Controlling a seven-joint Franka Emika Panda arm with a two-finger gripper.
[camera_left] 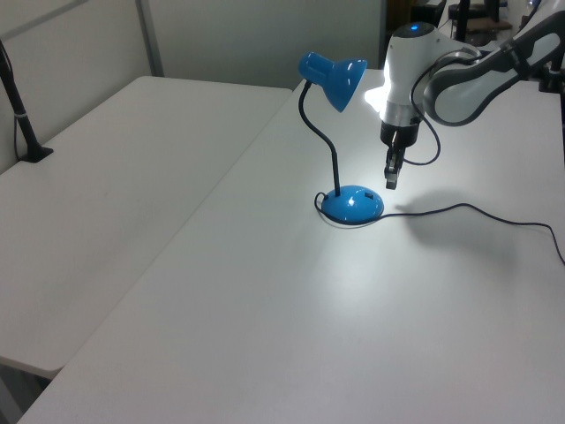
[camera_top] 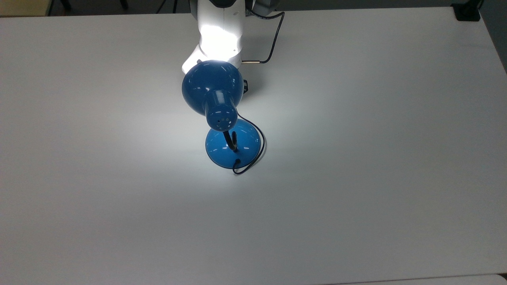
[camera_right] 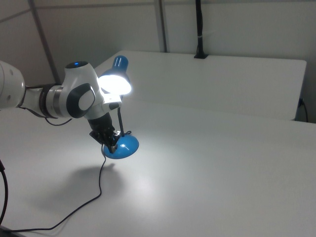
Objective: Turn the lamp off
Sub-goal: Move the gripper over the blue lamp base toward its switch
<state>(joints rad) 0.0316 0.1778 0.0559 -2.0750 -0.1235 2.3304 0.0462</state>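
The lamp is lit. Its blue domed shade (camera_top: 212, 93) glows white in the right view (camera_right: 116, 82) and throws a bright patch on the white table (camera_top: 356, 178). A black neck (camera_left: 328, 141) curves down to the round blue base (camera_left: 353, 204), also seen from above (camera_top: 233, 144). In the left view my gripper (camera_left: 391, 179) hangs just above the base's right edge, pointing down, fingers shut with nothing between them. The right view puts my gripper (camera_right: 110, 140) at the base's (camera_right: 124, 145) left side. From above, the shade covers the gripper; the white arm (camera_top: 220, 35) reaches in from the top edge.
The thin black cord (camera_left: 468, 209) runs from the base across the table to the left view's right. A second table (camera_left: 106, 168) adjoins on the left view's left, with a black post (camera_left: 19, 110) clamped to it. A black block (camera_top: 467, 12) sits at the top view's upper right corner.
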